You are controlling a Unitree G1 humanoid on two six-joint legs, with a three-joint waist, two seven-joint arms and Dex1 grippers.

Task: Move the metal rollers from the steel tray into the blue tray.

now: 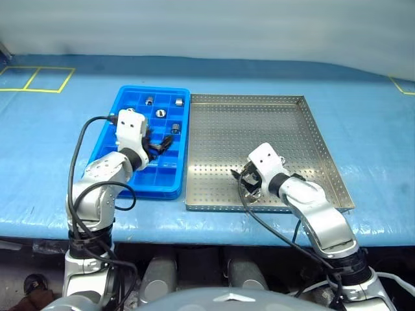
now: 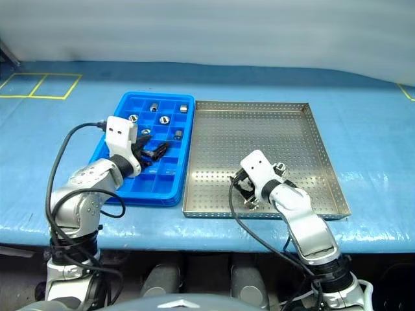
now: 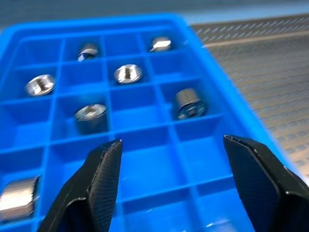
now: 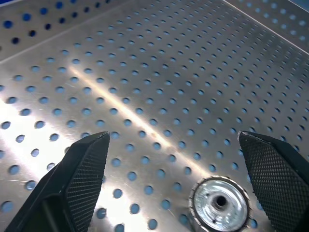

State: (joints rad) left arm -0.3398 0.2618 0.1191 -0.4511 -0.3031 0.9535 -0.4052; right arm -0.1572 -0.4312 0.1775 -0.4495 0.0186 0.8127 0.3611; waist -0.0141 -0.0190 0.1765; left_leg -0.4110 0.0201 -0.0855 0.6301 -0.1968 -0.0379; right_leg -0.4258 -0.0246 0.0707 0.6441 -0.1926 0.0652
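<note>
The blue tray (image 1: 107, 133) lies on the left and holds several metal rollers (image 3: 128, 73), one per compartment, such as one on its side (image 3: 189, 103). My left gripper (image 1: 159, 145) hovers over the tray's middle compartments, open, with nothing between its fingers (image 3: 104, 179). The steel tray (image 1: 259, 126) lies to the right, touching the blue tray. My right gripper (image 1: 246, 181) is low over its near edge, open. One roller (image 4: 219, 204) stands on the perforated floor between its spread fingers (image 4: 82, 179), nearer one of them.
Both trays rest on a blue-covered table (image 1: 363, 97) whose front edge runs just below them. Yellow tape lines (image 1: 39, 79) mark the far left corner. Black cables hang from both wrists.
</note>
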